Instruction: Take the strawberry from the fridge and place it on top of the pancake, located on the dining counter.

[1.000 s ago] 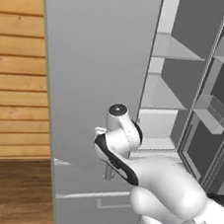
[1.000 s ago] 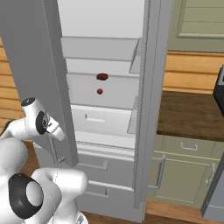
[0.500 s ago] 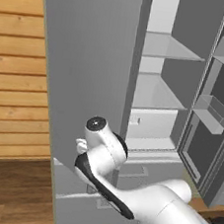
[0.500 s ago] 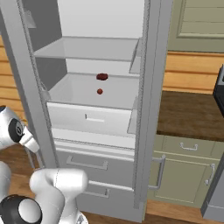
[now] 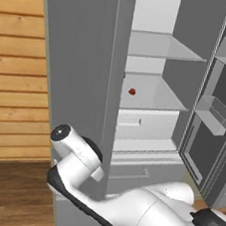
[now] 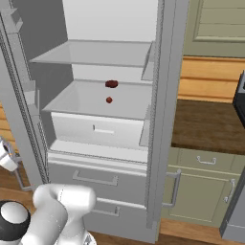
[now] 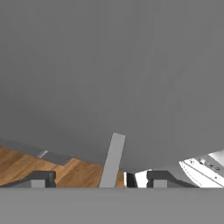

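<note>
The fridge (image 5: 148, 124) stands with both doors open and its grey-white shelves showing. A small red strawberry (image 5: 131, 91) (image 6: 109, 100) lies on the middle shelf above a white drawer. My gripper (image 7: 101, 179) is open at the left door (image 5: 80, 66), with the door's slim bar handle (image 7: 112, 159) lying between its spread fingertips. From the right base camera the hand (image 6: 6, 160) sits low at the left edge, beside that door. The dining counter and the pancake are out of view.
A darker red item (image 6: 111, 83) lies behind the strawberry. The right door (image 5: 222, 98) carries shelf bins. Grey lower drawers (image 6: 95, 179) sit under the shelves. Olive cabinets with a wood top (image 6: 206, 129) stand right of the fridge, and a plank wall (image 5: 14, 73) stands to its left.
The left fridge door has swung wider open, and my arm has moved left and down with it. More of the shelves and the strawberry now show.
</note>
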Controlling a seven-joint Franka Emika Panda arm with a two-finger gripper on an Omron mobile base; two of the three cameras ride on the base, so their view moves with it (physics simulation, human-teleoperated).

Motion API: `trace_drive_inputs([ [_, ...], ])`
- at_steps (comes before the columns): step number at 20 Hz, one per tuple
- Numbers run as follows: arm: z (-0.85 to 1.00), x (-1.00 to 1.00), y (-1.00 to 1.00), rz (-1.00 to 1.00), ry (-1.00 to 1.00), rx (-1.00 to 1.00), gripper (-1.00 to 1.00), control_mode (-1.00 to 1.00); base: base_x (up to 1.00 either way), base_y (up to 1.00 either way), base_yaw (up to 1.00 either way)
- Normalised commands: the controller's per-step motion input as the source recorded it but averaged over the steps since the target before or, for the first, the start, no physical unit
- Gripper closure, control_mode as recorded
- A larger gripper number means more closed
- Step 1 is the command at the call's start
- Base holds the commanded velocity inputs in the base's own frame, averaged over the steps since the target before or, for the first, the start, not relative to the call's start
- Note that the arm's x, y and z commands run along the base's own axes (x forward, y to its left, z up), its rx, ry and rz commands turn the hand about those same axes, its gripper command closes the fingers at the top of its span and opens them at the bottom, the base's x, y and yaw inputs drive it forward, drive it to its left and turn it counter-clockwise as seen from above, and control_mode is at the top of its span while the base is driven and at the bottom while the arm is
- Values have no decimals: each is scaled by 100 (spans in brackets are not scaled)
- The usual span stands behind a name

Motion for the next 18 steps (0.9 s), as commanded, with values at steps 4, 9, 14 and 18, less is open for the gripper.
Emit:
trace_drive_inputs([
  [4, 53, -17, 6, -18, 0, -8, -100, -100, 0, 0, 0],
  [9, 76, -43, -2, -13, -4, 0, -100, -100, 0, 0, 0],
  [14, 79, -16, 2, 0, -10, 1, -100, -100, 0, 0, 0],
  [18, 62, 0, 13, 4, -12, 0, -100, -100, 0, 0, 0],
])
